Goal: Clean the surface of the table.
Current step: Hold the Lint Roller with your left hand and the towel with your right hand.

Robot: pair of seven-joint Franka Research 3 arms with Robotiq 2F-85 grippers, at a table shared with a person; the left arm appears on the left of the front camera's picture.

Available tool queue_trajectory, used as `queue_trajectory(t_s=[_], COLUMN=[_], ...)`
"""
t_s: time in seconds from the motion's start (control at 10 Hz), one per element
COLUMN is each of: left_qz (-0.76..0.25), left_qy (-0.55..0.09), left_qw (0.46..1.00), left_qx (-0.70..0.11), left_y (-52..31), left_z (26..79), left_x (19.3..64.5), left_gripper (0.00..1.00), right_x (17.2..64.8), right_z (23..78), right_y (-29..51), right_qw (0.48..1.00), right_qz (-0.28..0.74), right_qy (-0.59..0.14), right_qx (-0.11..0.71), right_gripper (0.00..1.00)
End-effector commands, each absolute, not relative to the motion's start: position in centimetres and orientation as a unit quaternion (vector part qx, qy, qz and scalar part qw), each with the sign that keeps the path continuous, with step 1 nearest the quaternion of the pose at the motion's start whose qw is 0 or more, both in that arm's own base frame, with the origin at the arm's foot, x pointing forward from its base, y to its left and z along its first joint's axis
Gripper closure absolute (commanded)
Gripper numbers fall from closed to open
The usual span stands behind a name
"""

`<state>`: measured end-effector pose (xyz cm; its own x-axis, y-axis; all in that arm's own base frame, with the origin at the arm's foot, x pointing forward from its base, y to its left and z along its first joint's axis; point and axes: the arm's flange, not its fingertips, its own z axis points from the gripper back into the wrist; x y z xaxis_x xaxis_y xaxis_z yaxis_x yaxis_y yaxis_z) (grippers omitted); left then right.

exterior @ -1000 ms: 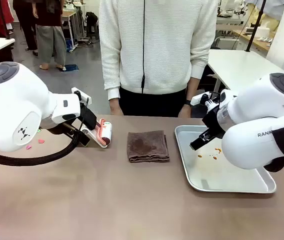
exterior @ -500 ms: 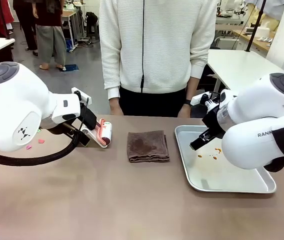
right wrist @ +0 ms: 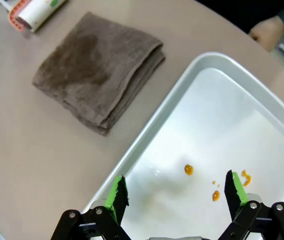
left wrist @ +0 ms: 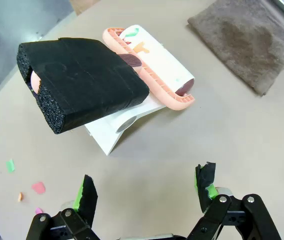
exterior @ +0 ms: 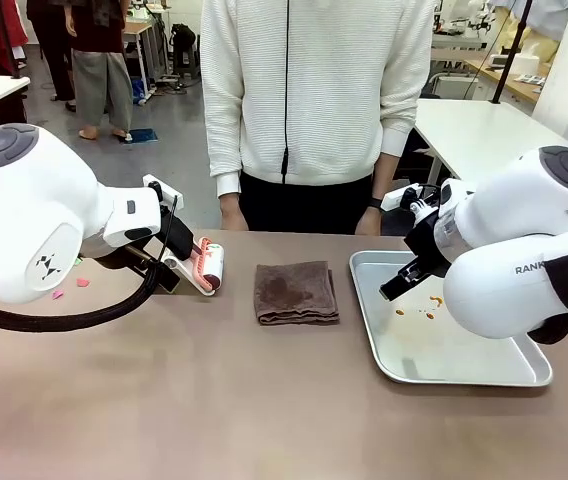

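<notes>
Brown-taupe matte top of the table (exterior: 264, 400) carries three items in a row: a lint roller (left wrist: 152, 65) on a white stand at the robot's left, a folded brown cloth (exterior: 296, 292) in the middle, and a metal tray (exterior: 464, 370) at the right. Small pink, green and orange paper scraps (left wrist: 38, 187) lie on the bare top at the far left, beyond the roller.

Left gripper (left wrist: 146, 186) hangs above the table just short of the roller, its fingers spread wide and holding nothing. The roller's black foam handle (left wrist: 82, 82) lies ahead of that gap and raised off the surface. Its long axis runs roughly across the left wrist view, close to parallel with the line between the two fingers. In my judgement a grasp calls for a forward reach and a wrist roll, so the fingers close across the handle.

Right gripper (right wrist: 176, 190) is likewise spread and empty, poised over the tray's orange spots (right wrist: 188, 169), well apart from the roller. The left arm is plainly the nearer.
</notes>
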<state>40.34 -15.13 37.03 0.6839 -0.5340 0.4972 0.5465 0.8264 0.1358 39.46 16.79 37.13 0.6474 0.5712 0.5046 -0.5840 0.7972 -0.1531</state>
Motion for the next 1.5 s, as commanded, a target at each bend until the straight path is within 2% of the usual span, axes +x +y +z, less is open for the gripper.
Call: queue_trajectory(t_s=[0.0, 0.4, 0.5, 0.7, 0.8, 1.1, 1.4], left_qz=[-0.295, -0.294, -0.286, -0.207, -0.168, -0.139, -0.082], left_qy=[-0.267, -0.267, -0.244, -0.166, -0.159, -0.212, -0.294], left_qw=[0.917, 0.917, 0.925, 0.958, 0.963, 0.937, 0.867], left_qx=[-0.012, -0.012, -0.051, -0.105, -0.135, -0.240, -0.394], left_y=[-15.1, -15.1, -14.2, -11.7, -10.1, -4.3, 5.2], left_z=[37.0, 37.0, 38.2, 41.5, 43.7, 48.1, 50.1], left_x=[40.3, 40.3, 39.6, 37.3, 35.9, 33.0, 30.2], left_gripper=[0.00, 0.00, 0.00, 0.00, 0.00, 0.00, 0.00], right_x=[39.5, 39.5, 38.5, 35.6, 33.5, 28.1, 24.6], right_z=[37.1, 37.1, 38.3, 41.7, 44.0, 48.5, 49.9], right_y=[16.8, 16.8, 16.8, 16.2, 15.3, 10.8, 0.6], right_qw=[0.908, 0.908, 0.938, 0.966, 0.966, 0.941, 0.880], right_qz=[0.318, 0.318, 0.266, 0.187, 0.165, 0.087, -0.037], right_qy=[-0.274, -0.274, -0.220, -0.159, -0.157, -0.217, -0.274], right_qx=[0.012, 0.012, 0.012, 0.075, 0.124, 0.245, 0.386], right_gripper=[0.00, 0.00, 0.00, 0.00, 0.00, 0.00, 0.00])
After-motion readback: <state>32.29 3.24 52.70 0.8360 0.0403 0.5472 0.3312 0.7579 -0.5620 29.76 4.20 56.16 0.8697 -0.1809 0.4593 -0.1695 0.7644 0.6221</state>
